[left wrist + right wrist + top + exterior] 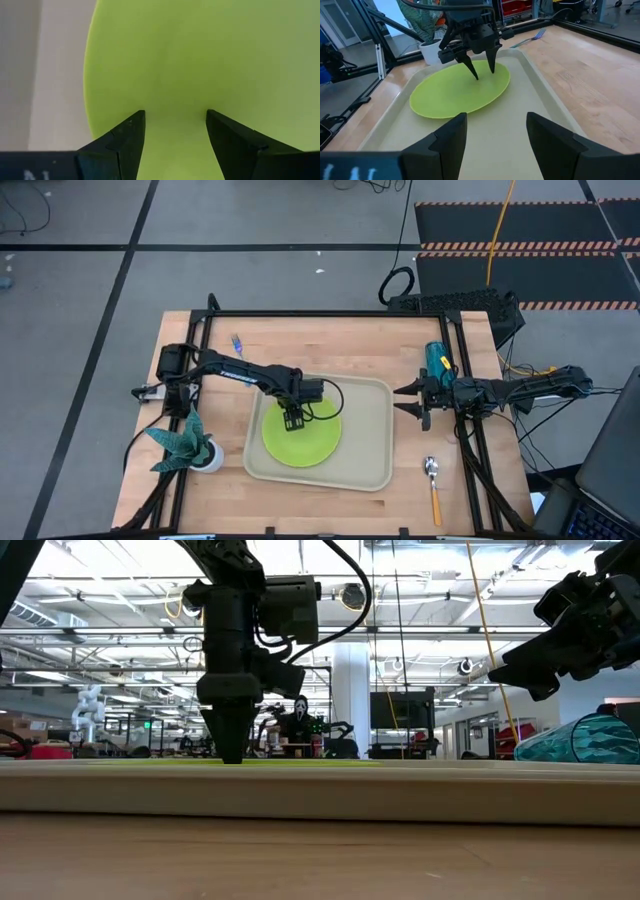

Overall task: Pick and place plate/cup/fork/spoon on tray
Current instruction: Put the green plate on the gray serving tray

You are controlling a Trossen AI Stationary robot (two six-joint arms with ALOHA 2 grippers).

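One spoon (pixel 433 487) | beside tray (pixel 372 470) | bowl toward cup (pixel 437 361)

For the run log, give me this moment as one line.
plate: on tray | left gripper: open over plate | right gripper: open, beside tray | cup, spoon, fork: on table

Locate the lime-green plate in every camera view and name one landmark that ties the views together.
High view: the plate lies in the tray's left part.
Low view: only a thin green edge above the tray rim.
Left wrist view: it fills the picture.
Right wrist view: left of centre on the tray.
Shared landmark: the left pincer, open, fingertips down at the plate.
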